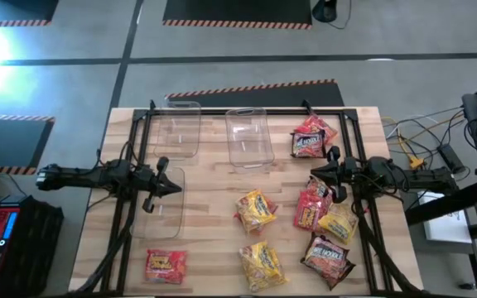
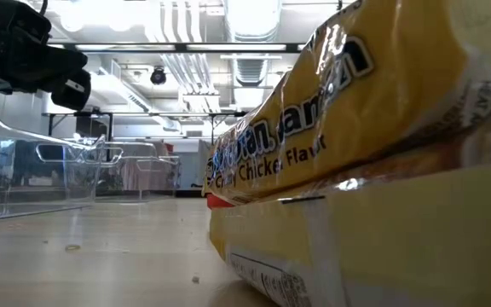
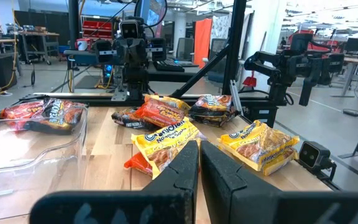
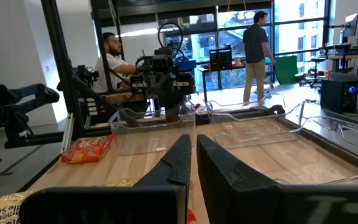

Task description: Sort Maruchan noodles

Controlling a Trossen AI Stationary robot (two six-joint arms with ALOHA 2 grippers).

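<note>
Several Maruchan packets lie flat on the wooden table. Two yellow ones (image 1: 255,209) (image 1: 262,263) lie in the middle, and the nearer one fills the low view (image 2: 373,170). A red one (image 1: 166,265) lies alone near the left near corner. A dark one (image 1: 311,136), a red one (image 1: 313,207), a yellow one (image 1: 338,222) and a dark brown one (image 1: 328,257) lie on the right. My left gripper (image 1: 168,184) (image 3: 199,163) hovers shut over a clear bin. My right gripper (image 1: 325,174) (image 4: 193,158) hovers shut above the right-hand packets.
Three clear bins stand on the table: two at the far side (image 1: 176,128) (image 1: 249,136) and one under the left gripper (image 1: 160,207). A black frame (image 1: 247,108) borders the table. Cables lie to the right (image 1: 421,141). People show beyond the table in the right wrist view (image 4: 114,59).
</note>
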